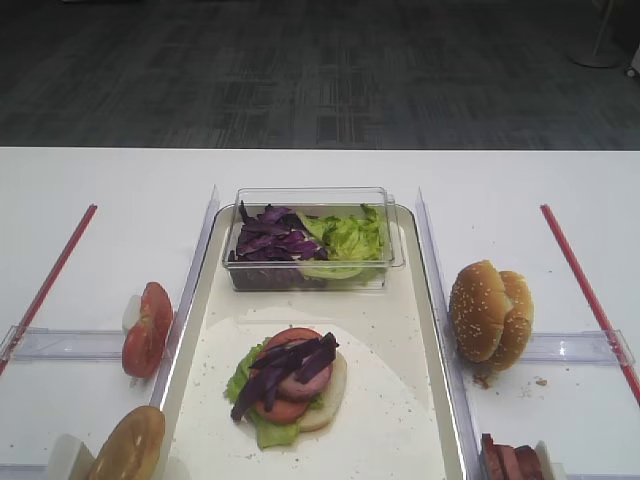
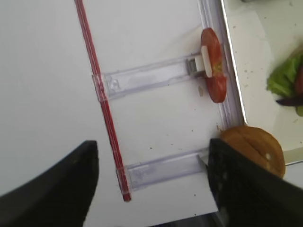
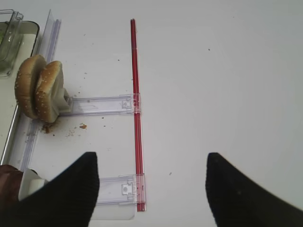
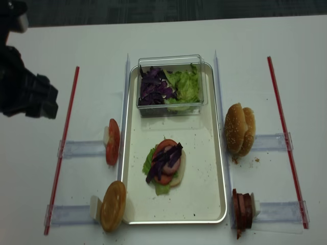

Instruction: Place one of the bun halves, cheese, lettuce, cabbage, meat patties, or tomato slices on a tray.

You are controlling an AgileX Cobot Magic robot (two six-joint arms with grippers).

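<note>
1. Exterior high view shows the large cream speckled tray with its shiny metal rim [image 1: 425, 300] lying lengthwise down the middle of the white table [image 1: 110, 200], so both arms reach inward to it.
2. At the tray's far end stands a clear plastic tub [image 1: 312, 275] with dark purple cabbage shreds [image 1: 268, 238] on its left side and bright green ruffled lettuce [image 1: 350, 238] on its right.
3. Near the tray's middle sits a half-built stack: a pale bun base [image 1: 333, 392], lettuce, a red tomato slice, a pinkish patty and purple shreds on top.
4. Two golden sesame bun halves [image 3: 38, 87] stand on edge just right of the tray, ahead and to the left of the right gripper [image 3: 151, 189], which is nearer them; its black jaws gape with nothing between.
5. Red tomato slices [image 2: 213, 64] stand on edge just left of the tray, ahead and to the right of the left gripper [image 2: 151, 179], likewise spread and empty; another bun half [image 2: 258, 149] is close by its right finger.
6. Brownish meat patties [image 4: 242, 206] stand beside the tray's near right corner.
</note>
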